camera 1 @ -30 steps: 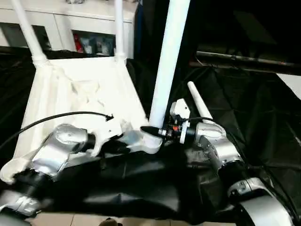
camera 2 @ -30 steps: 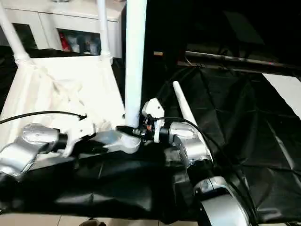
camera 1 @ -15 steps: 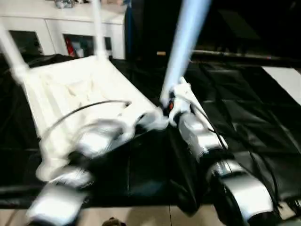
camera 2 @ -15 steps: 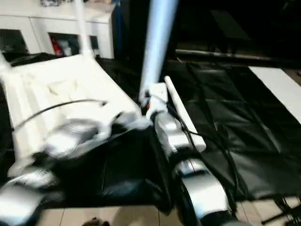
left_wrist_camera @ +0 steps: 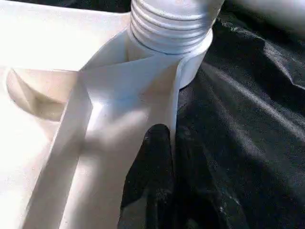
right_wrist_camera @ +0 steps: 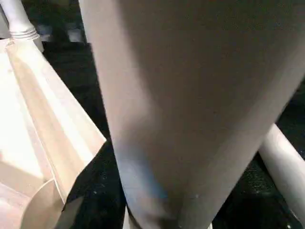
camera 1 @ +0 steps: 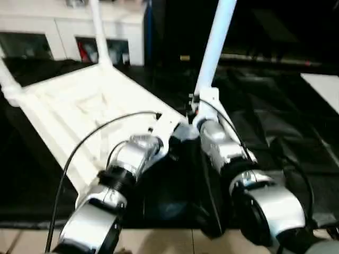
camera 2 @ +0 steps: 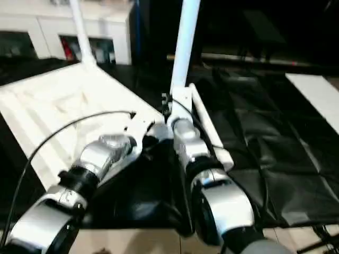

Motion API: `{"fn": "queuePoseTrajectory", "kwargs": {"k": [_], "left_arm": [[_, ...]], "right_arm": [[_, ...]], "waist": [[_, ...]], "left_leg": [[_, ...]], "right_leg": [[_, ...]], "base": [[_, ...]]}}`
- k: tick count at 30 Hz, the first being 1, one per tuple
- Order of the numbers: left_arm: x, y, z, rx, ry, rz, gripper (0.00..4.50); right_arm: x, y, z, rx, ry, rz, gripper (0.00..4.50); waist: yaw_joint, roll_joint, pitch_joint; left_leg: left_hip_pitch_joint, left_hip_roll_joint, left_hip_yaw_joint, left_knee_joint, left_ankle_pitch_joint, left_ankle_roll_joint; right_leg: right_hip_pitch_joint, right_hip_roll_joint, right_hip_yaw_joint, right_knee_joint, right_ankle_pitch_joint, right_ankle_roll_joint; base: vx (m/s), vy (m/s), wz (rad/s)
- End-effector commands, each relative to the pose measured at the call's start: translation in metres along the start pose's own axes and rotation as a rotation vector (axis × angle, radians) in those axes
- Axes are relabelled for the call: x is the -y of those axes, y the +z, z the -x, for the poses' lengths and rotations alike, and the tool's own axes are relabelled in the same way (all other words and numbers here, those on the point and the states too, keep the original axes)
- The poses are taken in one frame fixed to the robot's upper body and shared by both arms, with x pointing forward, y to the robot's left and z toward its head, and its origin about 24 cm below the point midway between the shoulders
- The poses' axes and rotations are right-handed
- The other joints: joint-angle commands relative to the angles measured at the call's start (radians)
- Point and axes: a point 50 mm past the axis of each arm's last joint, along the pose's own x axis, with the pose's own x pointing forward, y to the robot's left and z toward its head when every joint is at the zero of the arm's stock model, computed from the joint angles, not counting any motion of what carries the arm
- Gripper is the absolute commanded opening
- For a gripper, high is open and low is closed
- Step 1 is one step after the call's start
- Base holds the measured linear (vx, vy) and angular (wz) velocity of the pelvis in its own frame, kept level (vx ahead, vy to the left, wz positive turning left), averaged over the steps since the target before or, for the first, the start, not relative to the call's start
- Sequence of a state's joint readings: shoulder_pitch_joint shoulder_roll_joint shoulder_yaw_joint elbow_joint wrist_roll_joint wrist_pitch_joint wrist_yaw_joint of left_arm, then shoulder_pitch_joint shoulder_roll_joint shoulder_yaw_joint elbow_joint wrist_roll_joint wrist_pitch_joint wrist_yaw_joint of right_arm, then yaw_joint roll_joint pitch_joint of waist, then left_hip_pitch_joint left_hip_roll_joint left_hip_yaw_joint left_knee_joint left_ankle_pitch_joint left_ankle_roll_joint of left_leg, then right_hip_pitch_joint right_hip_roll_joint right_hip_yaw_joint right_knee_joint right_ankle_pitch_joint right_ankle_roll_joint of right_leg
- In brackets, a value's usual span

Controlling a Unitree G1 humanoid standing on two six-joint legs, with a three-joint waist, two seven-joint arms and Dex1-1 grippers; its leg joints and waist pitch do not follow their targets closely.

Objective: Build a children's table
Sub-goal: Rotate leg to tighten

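the top lies ribbed side up on a black cloth, one of it, and everything else is placed from it. three legs stand in its corner sockets: one leg rises from the near corner by the grippers, a second leg from a far corner, and a third leg from the corner at the picture's left edge. a fourth leg lies loose on the cloth, just beside the top's near corner. that makes four legs, three upright and one flat.

two grippers work at the near corner. the left gripper is pinched nearly closed on the top's thin side wall, right below the socket, whose ridged collar shows in the left wrist view. the right gripper sits at the foot of the near leg; its jaws stand about half apart with the leg between them, and the leg's shaft looms close in the right wrist view. a black cable arcs over the top to the left wrist.

behind the top's far edge stands a white cabinet.

against the frame a second ago, the top now lies turned, its near corner pointing toward the robot, and the near leg leans away to the right rather than standing straight. both silver forearms now reach in side by side.
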State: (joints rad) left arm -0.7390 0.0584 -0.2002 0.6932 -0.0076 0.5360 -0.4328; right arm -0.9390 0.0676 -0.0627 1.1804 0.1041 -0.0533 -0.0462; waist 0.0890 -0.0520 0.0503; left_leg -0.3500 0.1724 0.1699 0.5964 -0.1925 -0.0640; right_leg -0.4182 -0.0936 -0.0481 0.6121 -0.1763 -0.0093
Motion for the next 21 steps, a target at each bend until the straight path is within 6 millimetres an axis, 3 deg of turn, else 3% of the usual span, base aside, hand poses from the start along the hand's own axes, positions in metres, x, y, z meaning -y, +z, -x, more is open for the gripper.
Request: {"fn": "queuePoseTrajectory", "kwargs": {"k": [1, 4, 6, 7, 9, 12, 13, 15, 16, 18, 21], "left_arm": [[-0.023, 0.022, 0.012, 0.129, 0.159, 0.039, 0.0], [-0.023, 0.021, 0.013, 0.128, 0.141, 0.022, 0.0], [-0.022, 0.016, 0.021, 0.113, 0.03, -0.074, 0.0], [-0.021, 0.014, 0.025, 0.113, -0.027, -0.126, 0.0], [-0.021, 0.007, 0.033, 0.097, -0.1, -0.19, 0.0], [-0.024, -0.007, 0.05, 0.027, -0.207, -0.216, 0.0], [-0.024, -0.01, 0.054, 0.016, -0.237, -0.225, 0.0], [-0.025, -0.016, 0.061, -0.008, -0.278, -0.226, 0.0], [-0.025, -0.021, 0.068, -0.021, -0.326, -0.251, 0.0], [-0.026, -0.03, 0.081, -0.053, -0.404, -0.264, 0.0], [-0.029, -0.035, 0.089, -0.076, -0.426, -0.265, 0.0]], "right_arm": [[-0.017, -0.053, 0.011, -0.24, 0.051, -0.022, 1.88], [-0.02, -0.053, 0.011, -0.245, 0.079, -0.02, 1.88], [-0.028, -0.052, 0.012, -0.276, 0.228, 0.03, 1.88], [-0.031, -0.053, 0.013, -0.288, 0.297, 0.068, 1.88], [-0.032, -0.055, 0.016, -0.312, 0.408, 0.117, 1.88], [-0.026, -0.06, 0.022, -0.369, 0.607, 0.154, 1.88], [-0.024, -0.061, 0.023, -0.383, 0.639, 0.159, 1.88], [-0.018, -0.062, 0.026, -0.397, 0.693, 0.191, 1.88], [-0.012, -0.063, 0.028, -0.413, 0.747, 0.223, 1.88], [0.0, -0.063, 0.032, -0.438, 0.84, 0.268, 1.88], [0.009, -0.062, 0.035, -0.454, 0.891, 0.286, 1.88]], "waist": [[-0.008, -0.003, -0.057], [-0.01, -0.003, -0.056], [-0.012, -0.004, -0.055], [-0.018, -0.007, -0.054], [-0.025, -0.001, -0.054], [-0.031, 0.005, -0.056], [-0.039, 0.003, -0.056], [-0.043, 0.008, -0.056], [-0.045, 0.006, -0.061], [-0.045, 0.002, -0.062], [-0.046, 0.005, -0.06]], "left_leg": [[0.007, 0.034, -0.015, -0.087, -0.392, 0.001], [0.002, 0.036, -0.015, -0.09, -0.378, -0.004], [-0.003, 0.038, -0.017, -0.091, -0.378, -0.002], [-0.012, 0.038, -0.019, -0.094, -0.372, 0.001], [-0.01, 0.04, -0.019, -0.093, -0.365, 0.0], [-0.006, 0.047, -0.018, -0.094, -0.342, -0.004], [-0.016, 0.052, -0.019, -0.097, -0.328, -0.001], [-0.004, 0.054, -0.014, -0.095, -0.319, -0.013], [-0.009, 0.056, -0.017, -0.094, -0.304, -0.013], [-0.005, 0.056, -0.013, -0.091, -0.277, -0.008], [-0.003, 0.057, -0.009, -0.09, -0.246, 0.0]], "right_leg": [[0.029, -0.046, 0.028, -0.096, -0.448, -0.084], [0.032, -0.046, 0.029, -0.093, -0.426, -0.088], [0.035, -0.049, 0.029, -0.09, -0.425, -0.092], [0.04, -0.049, 0.029, -0.09, -0.434, -0.088], [0.036, -0.055, 0.032, -0.095, -0.454, -0.088], [0.039, -0.055, 0.033, -0.09, -0.409, -0.118], [0.049, -0.054, 0.032, -0.083, -0.362, -0.142], [0.04, -0.051, 0.03, -0.08, -0.315, -0.172], [0.053, -0.053, 0.027, -0.069, -0.273, -0.194], [0.052, -0.049, 0.026, -0.066, -0.236, -0.212], [0.052, -0.047, 0.027, -0.061, -0.2, -0.241]], "base": [[0.0, 0.0, 0.0], [0.0, 0.0, 0.0], [0.0, 0.0, 0.0], [0.0, 0.0, 0.0], [0.0, 0.0, 0.0], [0.0, 0.0, 0.0], [0.0, 0.0, 0.0], [0.0, 0.0, 0.0], [0.0, 0.0, 0.0], [0.0, 0.0, 0.0], [0.0, 0.0, 0.0]]}}
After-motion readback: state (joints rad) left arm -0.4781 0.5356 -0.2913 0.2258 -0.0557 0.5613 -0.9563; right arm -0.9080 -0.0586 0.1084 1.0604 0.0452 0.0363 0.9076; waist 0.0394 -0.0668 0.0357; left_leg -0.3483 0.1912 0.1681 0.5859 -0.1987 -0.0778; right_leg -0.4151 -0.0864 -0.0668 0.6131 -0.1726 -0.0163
